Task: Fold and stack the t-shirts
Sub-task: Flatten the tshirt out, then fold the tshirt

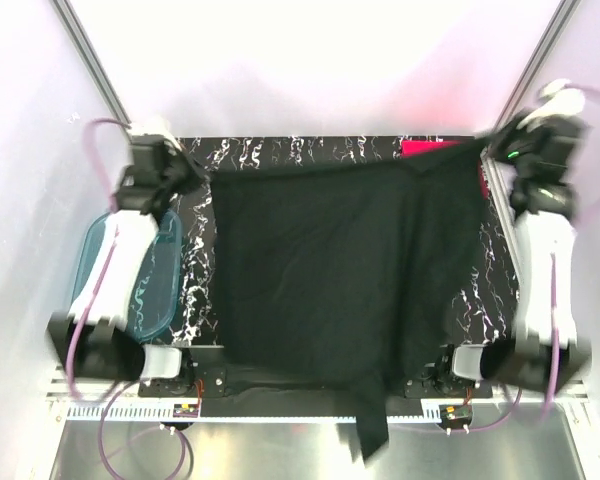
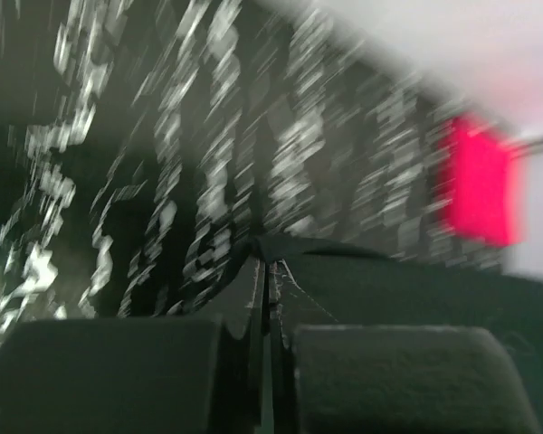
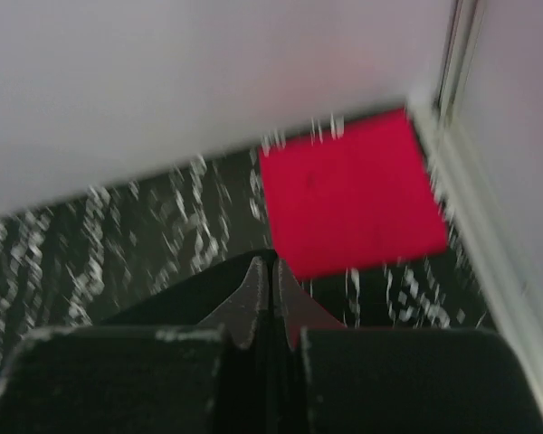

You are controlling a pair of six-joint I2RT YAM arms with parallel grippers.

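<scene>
I am looking down on the marbled black table and both arms are reaching toward its far edge. The left gripper is clenching the top left corner of the black t-shirt, and the right gripper is clenching the top right corner. In the left wrist view the left gripper's pads are pressing together with a fold of black cloth standing up between them. The right wrist view is showing the same thing: closed jaws with a peak of black fabric pinched in the seam.

The black t-shirt is spreading wide between the two grippers, and its top hem is running along the far edge of the table, sagging a little in the middle. The cloth is covering most of the table's centre. Its lower part is draping over the near edge, and one strip is hanging down past the rail between the arm bases.

The pink-red t-shirt is lying as a flat square at the far right corner of the table, just left of the right gripper and partly hidden by the black hem in the top view. Both wrist views are blurring badly.

A translucent blue tub is sitting at the left edge of the table, partly under the left arm.
</scene>
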